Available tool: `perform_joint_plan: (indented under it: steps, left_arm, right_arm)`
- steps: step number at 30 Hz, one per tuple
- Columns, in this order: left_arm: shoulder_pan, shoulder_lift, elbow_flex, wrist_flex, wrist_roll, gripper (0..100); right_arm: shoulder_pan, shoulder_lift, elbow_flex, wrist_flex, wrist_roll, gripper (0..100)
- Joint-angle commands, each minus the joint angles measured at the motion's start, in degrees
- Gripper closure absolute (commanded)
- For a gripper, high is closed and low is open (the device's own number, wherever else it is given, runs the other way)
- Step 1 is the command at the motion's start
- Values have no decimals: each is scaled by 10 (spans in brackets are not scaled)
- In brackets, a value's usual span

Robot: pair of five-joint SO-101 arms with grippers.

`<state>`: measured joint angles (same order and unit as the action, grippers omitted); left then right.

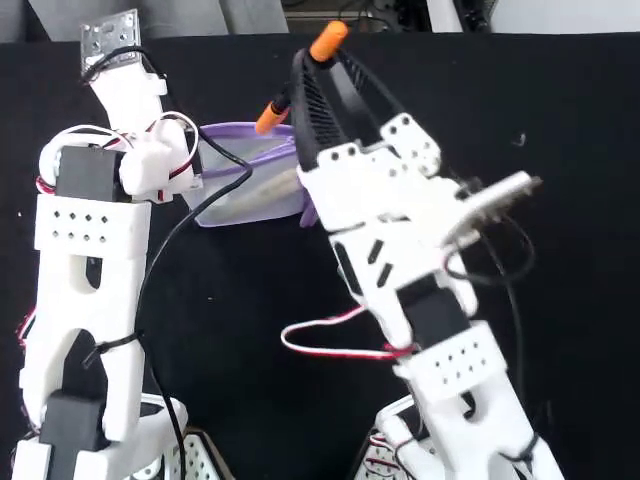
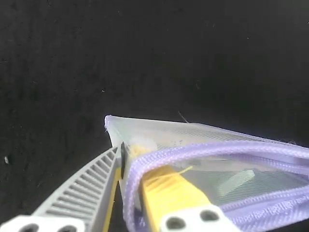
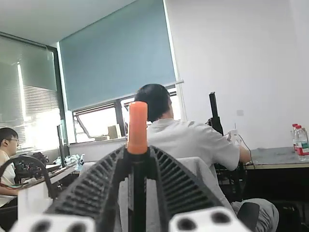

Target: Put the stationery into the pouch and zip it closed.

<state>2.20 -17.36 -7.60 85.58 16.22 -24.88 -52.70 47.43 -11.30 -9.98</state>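
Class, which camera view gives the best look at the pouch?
The left wrist view: the pouch sits close up, its purple zip edge pinched by the left gripper. The high view has the pouch partly hidden behind the right arm. The right wrist view faces the room past the pen.

A blue roller blind [image 3: 116,53] hangs over bright windows [image 3: 96,121] beside a white wall [image 3: 231,58].

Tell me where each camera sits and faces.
High view: fixed above the table, looking down on both arms, pouch and pen.
Left wrist view: on the left arm, facing the table; left gripper clamps the pouch.
Right wrist view: on the right arm, facing the room; right gripper holds the pen.
Shared: high and left wrist show the pouch.
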Motion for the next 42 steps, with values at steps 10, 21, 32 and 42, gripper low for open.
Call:
perform_joint_plan:
  steps: [10,21,32,42]
  left_arm:
    - [4,2,-7,-7,4,973]
    - [4,2,-6,-6,4,973]
    - [-60,2,-7,-11,6,973]
    - [-138,-38,-7,-26,76,973]
  right_arm:
    - [-32,82,43,-36,-3,987]
    - [-57,101,72,-34,67,665]
    - [-23,34,62,-22,70,636]
    - [77,-161,-31,187,70,636]
